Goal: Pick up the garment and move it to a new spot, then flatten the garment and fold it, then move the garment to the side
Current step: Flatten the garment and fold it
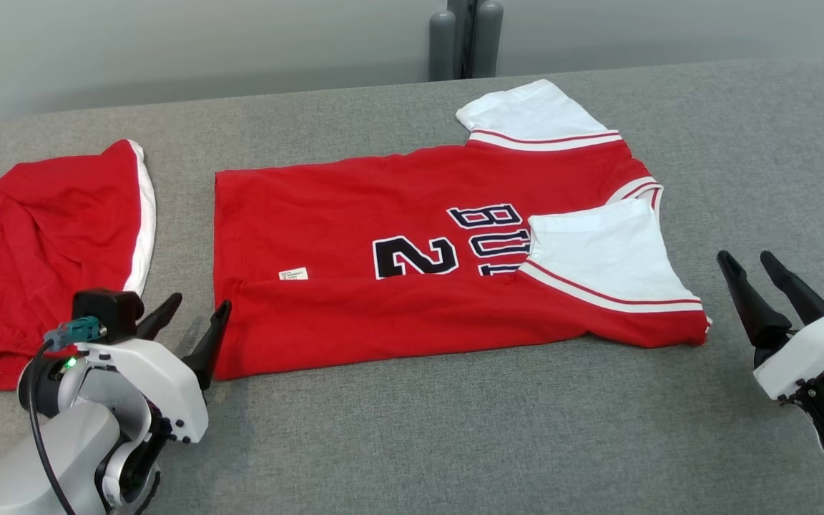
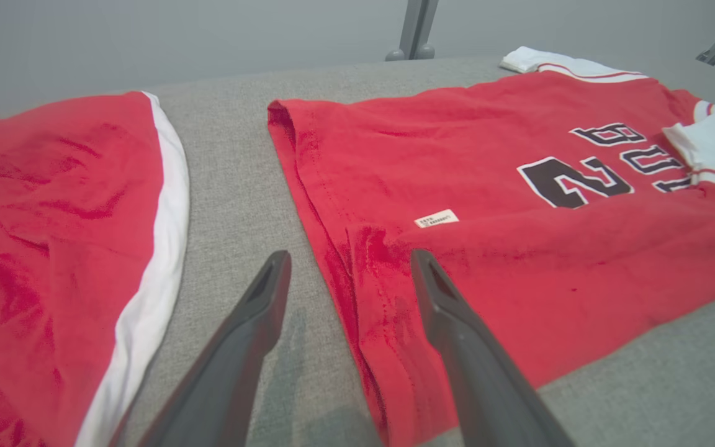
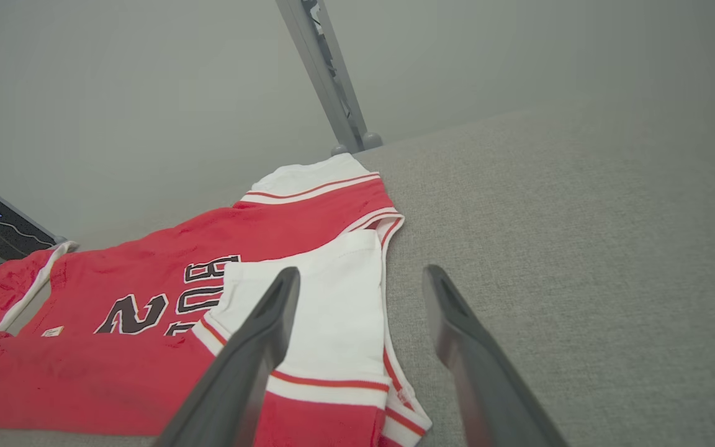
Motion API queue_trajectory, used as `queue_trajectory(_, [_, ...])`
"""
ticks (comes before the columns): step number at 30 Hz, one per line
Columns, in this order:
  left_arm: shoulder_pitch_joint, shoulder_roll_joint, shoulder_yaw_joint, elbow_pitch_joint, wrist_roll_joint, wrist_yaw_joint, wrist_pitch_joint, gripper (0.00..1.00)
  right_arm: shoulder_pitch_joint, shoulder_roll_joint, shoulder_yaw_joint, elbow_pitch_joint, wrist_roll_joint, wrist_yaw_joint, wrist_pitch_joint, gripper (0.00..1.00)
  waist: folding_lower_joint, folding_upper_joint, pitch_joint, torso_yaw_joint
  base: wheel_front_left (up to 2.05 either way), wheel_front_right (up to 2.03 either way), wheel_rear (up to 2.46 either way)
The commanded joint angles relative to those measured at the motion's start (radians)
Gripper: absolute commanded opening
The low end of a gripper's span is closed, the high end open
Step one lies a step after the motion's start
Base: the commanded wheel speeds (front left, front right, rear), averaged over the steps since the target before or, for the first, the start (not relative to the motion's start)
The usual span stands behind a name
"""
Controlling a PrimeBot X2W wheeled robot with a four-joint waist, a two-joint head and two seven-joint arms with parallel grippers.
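A red jersey [image 1: 412, 250] with white sleeves, dark lettering and a "2" lies spread on the grey table, its near long side folded inward so the near white sleeve [image 1: 605, 261] rests on the chest. My left gripper [image 1: 197, 307] stands open at the jersey's near left hem corner, one finger over the cloth, nothing held; in the left wrist view the gripper [image 2: 350, 261] straddles the hem edge of the jersey [image 2: 519, 205]. My right gripper [image 1: 744, 261] is open just right of the folded sleeve, and in its wrist view the jersey's collar-end edge shows between the fingers.
A second red garment with a white stripe [image 1: 47, 243] lies at the table's left edge. The grey fabric table [image 1: 455, 443] has bare room in front and to the right. A grey post [image 1: 466, 36] stands behind the far edge.
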Motion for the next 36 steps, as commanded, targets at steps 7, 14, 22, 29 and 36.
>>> queue_trajectory(7, [0.071,0.029,0.018,-0.102,-0.073,0.091,0.082,1.0,-0.014,0.012,0.028,0.075,-0.042,0.0,0.095,1.0,0.0,0.0,-0.024,-0.009,0.0,0.0,0.0])
queue_trajectory(14, [0.076,0.043,0.025,-0.169,-0.104,0.147,0.137,1.0,-0.053,0.053,0.024,0.14,-0.041,0.0,0.195,1.0,0.0,0.0,-0.018,0.001,0.0,0.0,0.0])
queue_trajectory(22, [0.059,0.034,0.019,-0.196,-0.123,0.187,0.198,1.0,-0.106,0.091,0.026,0.218,-0.053,0.0,0.269,1.0,0.0,0.0,0.003,0.017,0.0,0.0,0.0])
queue_trajectory(29, [0.047,0.015,0.01,-0.186,-0.136,0.187,0.233,1.0,-0.122,0.112,0.025,0.261,-0.041,0.0,0.326,1.0,0.0,0.0,0.009,0.024,0.0,0.0,0.0])
queue_trajectory(36, [0.034,-0.002,-0.014,-0.15,-0.152,0.179,0.302,1.0,-0.113,0.124,0.049,0.257,-0.023,0.0,0.39,1.0,0.0,0.0,0.014,0.023,0.0,0.0,0.0])
